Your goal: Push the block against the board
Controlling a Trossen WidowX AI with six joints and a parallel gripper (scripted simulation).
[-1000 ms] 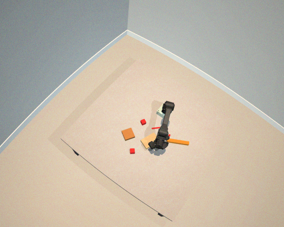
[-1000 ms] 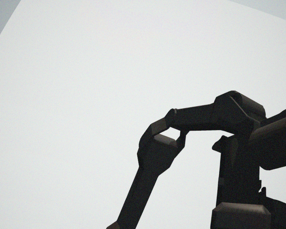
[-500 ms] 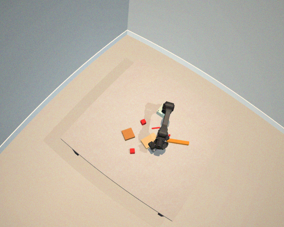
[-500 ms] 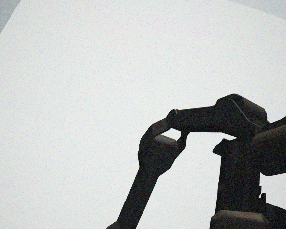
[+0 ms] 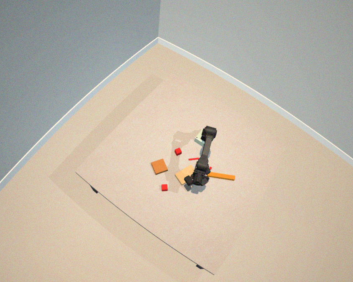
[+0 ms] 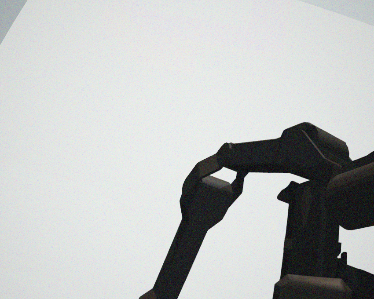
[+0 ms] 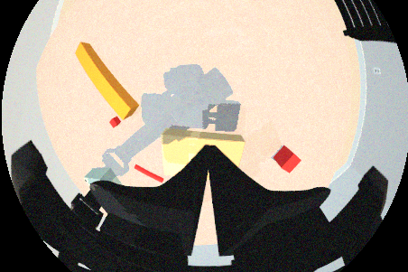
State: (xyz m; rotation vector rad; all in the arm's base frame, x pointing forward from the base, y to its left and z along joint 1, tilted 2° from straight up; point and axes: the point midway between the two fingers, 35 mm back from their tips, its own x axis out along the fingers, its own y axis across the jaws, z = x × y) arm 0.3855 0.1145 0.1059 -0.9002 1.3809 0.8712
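The square block, a flat orange-brown piece (image 5: 159,166), lies left of the pale wooden board (image 5: 182,175) (image 7: 180,147) in the top view, with a gap between them. The two are at slightly different angles. The arm covers the board's right part in that view. In the wrist view, my gripper (image 7: 208,150) is shut and empty, with its tips in front of the board. Its height above the board cannot be told. The fingers hide much of the board, and the block does not show there. The exterior view shows only the arm.
An orange bar (image 5: 222,176) (image 7: 106,83) lies right of the board. Red cubes (image 5: 178,151) (image 5: 164,187) (image 7: 289,159) lie near the block. A thin red stick (image 5: 193,159) (image 7: 149,173), a tiny red cube (image 5: 210,168) (image 7: 115,122) and a pale green piece (image 5: 198,139) (image 7: 100,176) lie near the arm.
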